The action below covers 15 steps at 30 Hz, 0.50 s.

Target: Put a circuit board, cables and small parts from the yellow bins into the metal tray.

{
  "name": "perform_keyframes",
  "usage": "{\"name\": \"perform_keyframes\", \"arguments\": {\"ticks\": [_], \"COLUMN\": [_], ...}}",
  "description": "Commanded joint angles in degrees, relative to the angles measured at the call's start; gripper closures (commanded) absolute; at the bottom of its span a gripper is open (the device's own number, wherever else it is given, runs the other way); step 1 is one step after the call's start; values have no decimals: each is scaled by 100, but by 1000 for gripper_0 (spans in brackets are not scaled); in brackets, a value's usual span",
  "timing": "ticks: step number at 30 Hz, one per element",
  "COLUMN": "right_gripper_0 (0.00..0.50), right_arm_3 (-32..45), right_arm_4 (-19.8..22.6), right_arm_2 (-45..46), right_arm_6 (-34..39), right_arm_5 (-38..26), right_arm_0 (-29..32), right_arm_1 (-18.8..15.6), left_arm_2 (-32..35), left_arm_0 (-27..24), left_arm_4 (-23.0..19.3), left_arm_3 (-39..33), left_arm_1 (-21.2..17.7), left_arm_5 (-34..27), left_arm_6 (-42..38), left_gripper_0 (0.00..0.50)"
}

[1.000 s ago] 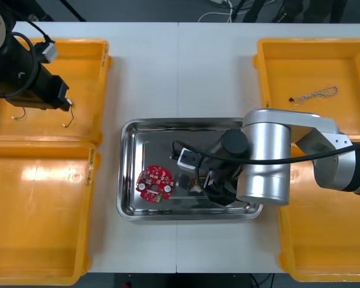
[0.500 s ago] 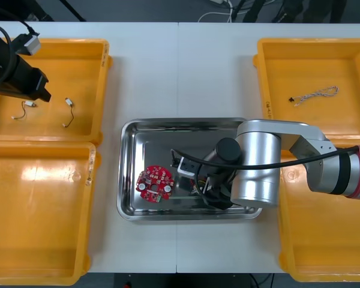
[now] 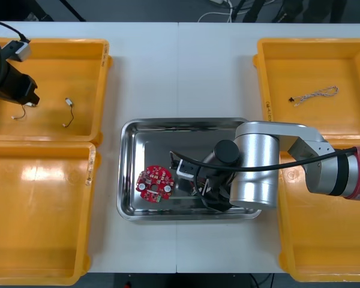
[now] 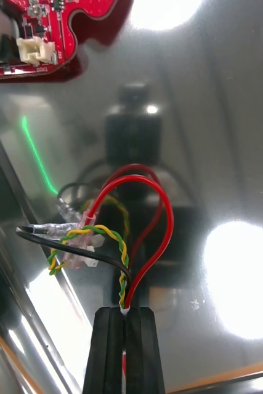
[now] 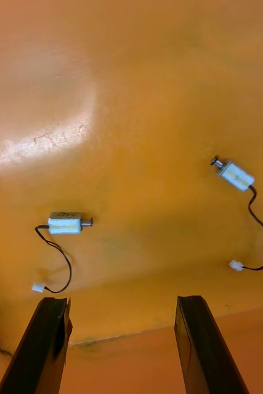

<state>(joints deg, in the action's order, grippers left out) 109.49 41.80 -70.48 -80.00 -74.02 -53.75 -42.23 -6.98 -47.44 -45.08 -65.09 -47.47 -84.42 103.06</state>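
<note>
Left gripper point(image 5: 122, 301) shifted outward over yellow bin point(image 3: 87, 60), fingers apart; right gripper point(image 4: 126, 313) clamps red and yellow cable point(image 4: 167, 234) in tray point(image 3: 127, 138).

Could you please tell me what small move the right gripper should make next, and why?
Probably open to let go: the right gripper is shut on the red and yellow cable, already low inside the metal tray beside the circuit board. The left gripper hovers open over small metal parts in a yellow bin.

No writing can be read; a faint mark on the rim of one yellow bin point(image 3: 92, 158) is perhaps lettering.
</note>
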Motion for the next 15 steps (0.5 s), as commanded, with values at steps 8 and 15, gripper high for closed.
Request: {"name": "perform_keyframes", "arguments": {"ticks": [8, 15], "right_gripper_0": [0, 0], "right_arm_3": [116, 151], "right_arm_4": [-234, -242], "right_arm_2": [-44, 175], "right_arm_6": [-183, -218], "right_arm_5": [37, -59], "right_arm_0": [-233, -233], "right_arm_1": [92, 92], "left_arm_2": [232, 241], "left_arm_0": [-521, -600], "left_arm_4": [105, 158], "left_arm_3": [673, 1138], "left_arm_1": [-87, 98], "left_arm_5": [603, 1112], "left_arm_6": [698, 821], "left_gripper_0": [0, 0]}}
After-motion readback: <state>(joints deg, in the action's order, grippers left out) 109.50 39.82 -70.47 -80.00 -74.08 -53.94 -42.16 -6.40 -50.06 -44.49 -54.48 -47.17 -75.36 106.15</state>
